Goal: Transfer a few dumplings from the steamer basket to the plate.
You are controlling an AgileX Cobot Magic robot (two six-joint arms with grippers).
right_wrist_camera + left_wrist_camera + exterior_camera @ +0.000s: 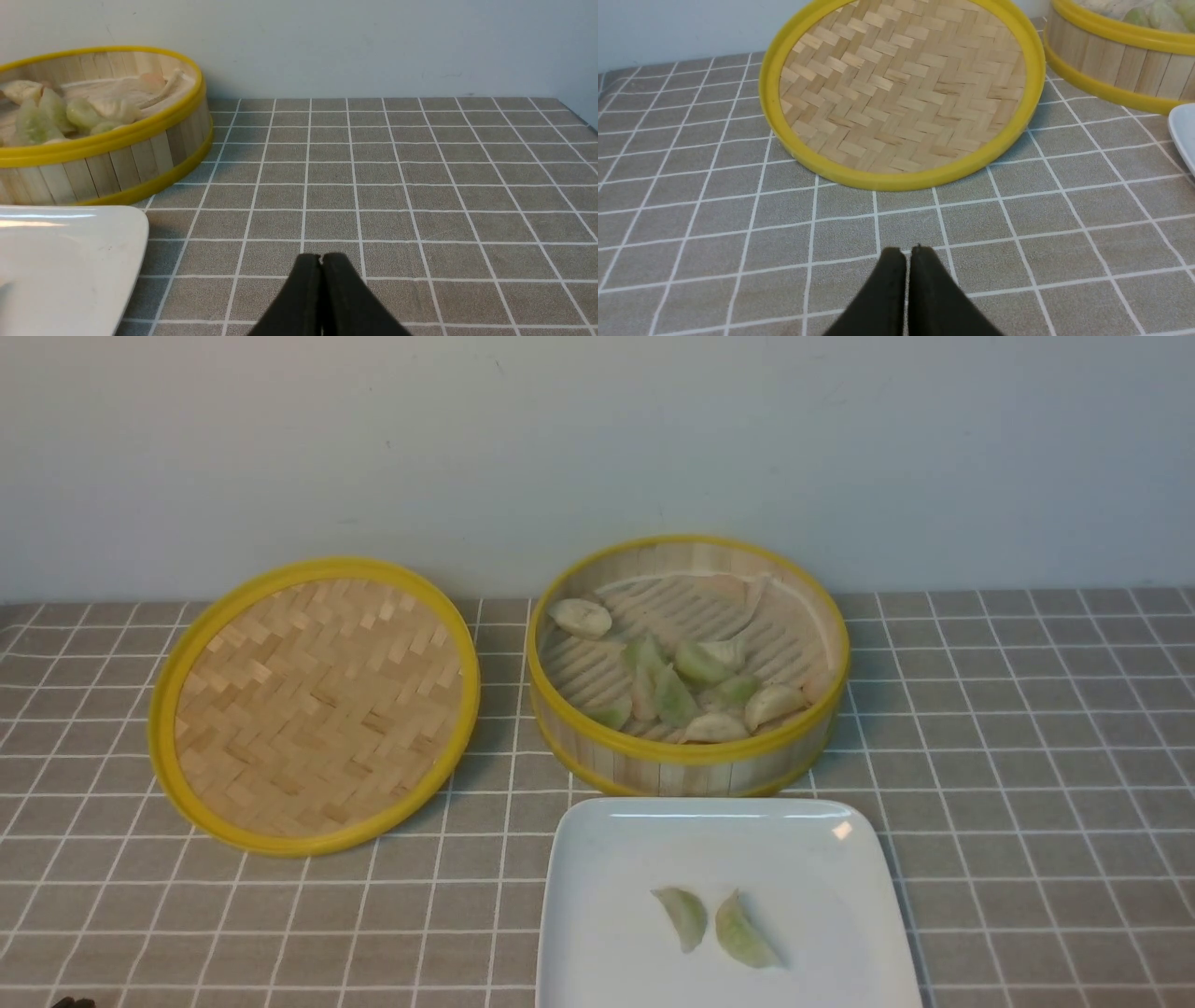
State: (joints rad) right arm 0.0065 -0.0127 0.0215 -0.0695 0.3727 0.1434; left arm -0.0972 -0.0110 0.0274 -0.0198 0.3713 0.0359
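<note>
The steamer basket [686, 761] stands at the back centre and holds several pale green and cream dumplings [674, 695]. It also shows in the right wrist view [117, 163] and the left wrist view [1111, 65]. The white square plate [597, 859] lies in front of it with two green dumplings [684, 917] [742, 933] on it. My left gripper [906, 252] is shut and empty over the cloth in front of the lid. My right gripper [321, 256] is shut and empty over the cloth, right of the plate [70, 261]. Neither gripper shows in the front view.
The shallow woven lid [313, 705] with a yellow rim lies left of the basket, leaning slightly; it shows in the upper middle of the left wrist view [901, 88]. A grey checked cloth [1027, 756] covers the table. A pale wall stands close behind the basket.
</note>
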